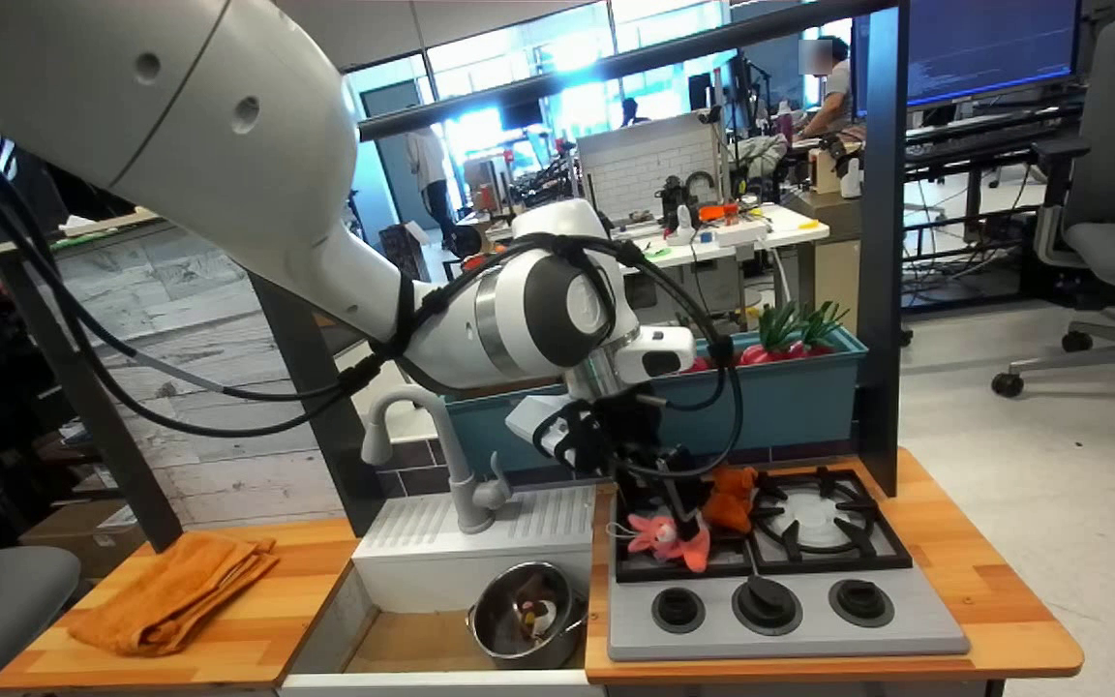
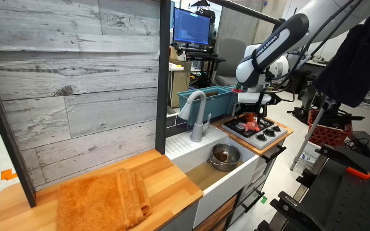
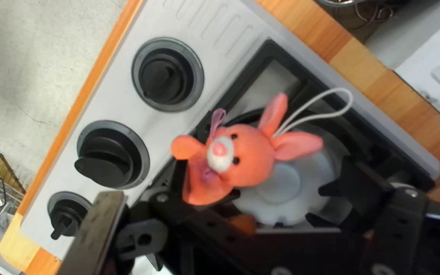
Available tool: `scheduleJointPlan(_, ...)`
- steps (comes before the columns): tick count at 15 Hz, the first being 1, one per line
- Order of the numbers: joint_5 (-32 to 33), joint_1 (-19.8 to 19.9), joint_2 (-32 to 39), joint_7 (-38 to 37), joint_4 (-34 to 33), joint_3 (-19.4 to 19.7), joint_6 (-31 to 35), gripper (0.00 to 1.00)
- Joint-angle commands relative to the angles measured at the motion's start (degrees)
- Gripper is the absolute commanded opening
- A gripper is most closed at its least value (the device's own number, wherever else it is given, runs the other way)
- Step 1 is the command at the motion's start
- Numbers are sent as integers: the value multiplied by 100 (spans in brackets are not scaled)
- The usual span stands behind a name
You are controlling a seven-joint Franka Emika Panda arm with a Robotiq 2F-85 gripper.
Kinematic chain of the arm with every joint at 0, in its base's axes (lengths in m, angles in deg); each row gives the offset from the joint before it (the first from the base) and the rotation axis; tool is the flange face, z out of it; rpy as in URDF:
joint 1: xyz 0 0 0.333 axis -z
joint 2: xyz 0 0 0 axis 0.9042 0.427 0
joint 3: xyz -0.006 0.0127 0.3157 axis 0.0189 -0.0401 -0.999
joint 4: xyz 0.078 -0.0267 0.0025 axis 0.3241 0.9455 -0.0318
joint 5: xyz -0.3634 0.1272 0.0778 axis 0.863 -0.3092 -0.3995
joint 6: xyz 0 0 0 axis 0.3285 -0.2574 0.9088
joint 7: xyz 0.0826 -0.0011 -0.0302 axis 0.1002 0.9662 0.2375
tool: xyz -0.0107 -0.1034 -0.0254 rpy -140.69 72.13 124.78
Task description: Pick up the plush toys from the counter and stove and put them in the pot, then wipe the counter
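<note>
A pink-orange rabbit plush toy [image 3: 248, 152] with a white loop lies on the left burner area of the stove [image 1: 698, 634]. Behind it sits a red-orange plush toy [image 1: 732, 499], mostly hidden in the wrist view. My gripper [image 3: 260, 182] is low over that burner, open, its fingers apart with nothing pinched. In an exterior view a dark finger [image 1: 685, 523] overlaps the rabbit; contact cannot be judged. The steel pot [image 1: 519, 660] stands in the sink with a brownish toy [image 1: 535, 615] inside. Light wooden counter [image 2: 162, 166] flanks the sink.
A folded orange cloth [image 2: 92, 199] lies on the counter at the far side of the sink [image 1: 403, 649]. The grey faucet [image 2: 198, 128] rises between cloth and stove. Behind the stove runs a teal planter [image 1: 799, 407], and a dark post [image 1: 882, 290] stands at the stove's back corner.
</note>
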Motion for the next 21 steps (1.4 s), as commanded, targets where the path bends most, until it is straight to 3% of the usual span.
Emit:
scheduleJointPlan(1,62,-100,-138,-53,227,93,-285,96)
scheduleJointPlan(2,66,-114,-118,-78,219,121,-309,72)
scheduleJointPlan(4,56,-124,-117,-56,243,136,-343,71)
scheduleJointPlan(8,107,-255,-301,88,472,127,-271,41)
scheduleJointPlan(13,256,-625,-1382,1276,1859,-133,435,1)
scheduleJointPlan(17,369,-831,-2165,1990,2825,-363,879,0)
scheduleJointPlan(19,498,-1022,-2434,1782,3103,-180,639,27)
scheduleJointPlan(20,403,-886,-1927,1718,2433,-291,578,34)
scheduleJointPlan(21,422,-910,-2027,1709,2545,-292,576,15)
